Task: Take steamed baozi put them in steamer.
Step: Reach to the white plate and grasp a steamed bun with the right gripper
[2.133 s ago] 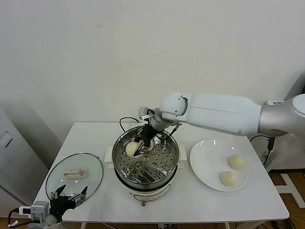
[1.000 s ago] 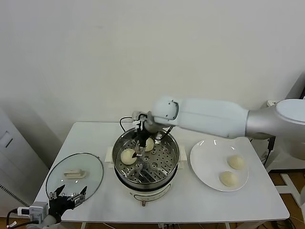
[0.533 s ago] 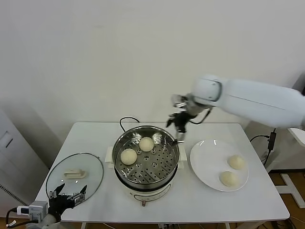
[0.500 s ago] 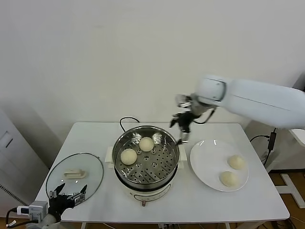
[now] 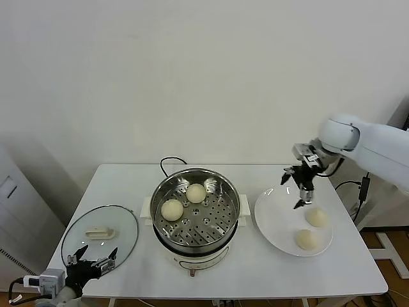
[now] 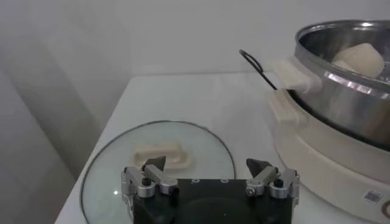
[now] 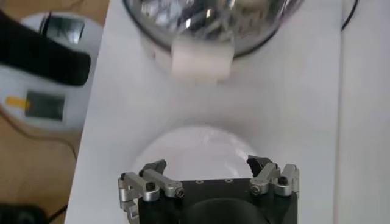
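Head view: my right gripper [image 5: 298, 190] hangs empty with jaws spread over the flat white round plate [image 5: 276, 220], just beside the nearer of two smooth pale cream-yellow steamed baozi [image 5: 316, 217] left on it; the other [image 5: 307, 239] lies close to it, toward the front rim. Two more buns [image 5: 196, 192] [image 5: 172, 209] already sit on the perforated tray of the round shiny stainless-steel steamer [image 5: 195, 211]. Risk: the plate buns lie near each other, so a sloppy descent could nudge one into its neighbour or roll it toward the rim; too hard a squeeze would dent the soft dough. Two seconds back this gripper was down inside the steamer with a bun; half a second ago it was by the steamer's right rim; now it is over the plate.

Left wrist view: my left gripper [image 6: 207, 173] is parked open, holding nothing, above the round glass lid with cream handle [image 6: 159, 154]; steamer wall beside it.

Right wrist view: open fingers [image 7: 152, 172] over bare plate; neither plate bun shows here, so aim is unconfirmed and I could miss.
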### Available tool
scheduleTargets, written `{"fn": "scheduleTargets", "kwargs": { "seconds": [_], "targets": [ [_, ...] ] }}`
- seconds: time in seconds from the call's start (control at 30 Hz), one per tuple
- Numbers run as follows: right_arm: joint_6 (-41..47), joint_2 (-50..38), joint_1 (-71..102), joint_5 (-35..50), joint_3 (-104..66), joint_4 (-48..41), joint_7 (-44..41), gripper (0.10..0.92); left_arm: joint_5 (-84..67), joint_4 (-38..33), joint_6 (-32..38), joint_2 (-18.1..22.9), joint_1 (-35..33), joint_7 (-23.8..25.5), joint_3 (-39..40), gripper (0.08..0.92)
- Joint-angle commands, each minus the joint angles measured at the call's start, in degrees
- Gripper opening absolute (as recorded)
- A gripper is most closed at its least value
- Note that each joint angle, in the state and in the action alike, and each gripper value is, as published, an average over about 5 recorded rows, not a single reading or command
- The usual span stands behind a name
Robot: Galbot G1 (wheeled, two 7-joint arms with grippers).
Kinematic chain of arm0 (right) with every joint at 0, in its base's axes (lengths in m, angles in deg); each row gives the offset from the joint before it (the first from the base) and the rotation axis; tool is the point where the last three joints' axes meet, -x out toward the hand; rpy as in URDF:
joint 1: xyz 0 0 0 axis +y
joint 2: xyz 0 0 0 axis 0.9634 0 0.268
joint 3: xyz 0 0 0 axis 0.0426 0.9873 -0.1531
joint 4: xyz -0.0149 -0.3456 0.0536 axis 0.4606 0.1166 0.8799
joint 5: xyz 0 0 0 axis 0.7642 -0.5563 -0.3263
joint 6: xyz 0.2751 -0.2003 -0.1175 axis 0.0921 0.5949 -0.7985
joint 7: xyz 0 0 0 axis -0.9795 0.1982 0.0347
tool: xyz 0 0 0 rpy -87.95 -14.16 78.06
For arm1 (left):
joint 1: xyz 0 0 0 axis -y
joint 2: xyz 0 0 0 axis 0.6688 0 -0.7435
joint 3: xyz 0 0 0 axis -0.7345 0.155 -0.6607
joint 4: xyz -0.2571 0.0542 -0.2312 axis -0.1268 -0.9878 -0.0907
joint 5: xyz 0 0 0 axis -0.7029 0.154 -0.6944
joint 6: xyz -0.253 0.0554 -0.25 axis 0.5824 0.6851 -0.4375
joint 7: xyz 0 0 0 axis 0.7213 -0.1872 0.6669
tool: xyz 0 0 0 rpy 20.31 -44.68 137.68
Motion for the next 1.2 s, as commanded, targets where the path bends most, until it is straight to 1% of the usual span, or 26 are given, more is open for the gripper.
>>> {"fn": "scheduleTargets", "kwargs": {
  "seconds": [0.03, 0.23, 0.47, 0.63, 1.2],
  "targets": [
    [-6.4, -3.6, 11.2, -9.3, -8.0, -4.5, -2.9, 0.823, 0.0, 0.1, -0.1, -0.1, 0.0, 0.0, -0.1, 0.823],
    [-8.1, -2.3, 18.5, -11.9, -12.9, -6.6, -2.7, 0.823, 0.0, 0.2, -0.1, 0.0, 0.1, 0.0, 0.0, 0.823],
    [-9.0, -1.0, 23.1, -14.7, -16.3, -8.2, -2.5, 0.823, 0.2, 0.6, -0.2, 0.1, 0.3, 0.0, 0.4, 0.823],
    [-10.1, 0.2, 25.2, -17.2, -18.2, -9.5, -2.4, 0.823, 0.3, 0.7, -0.2, 0.3, 0.3, 0.1, 0.6, 0.823],
    [-10.4, 3.0, 31.5, -22.2, -23.9, -11.9, -2.4, 0.817, 0.5, 0.5, -0.9, 0.2, 0.7, 0.1, 0.8, 0.823]
  ]
}}
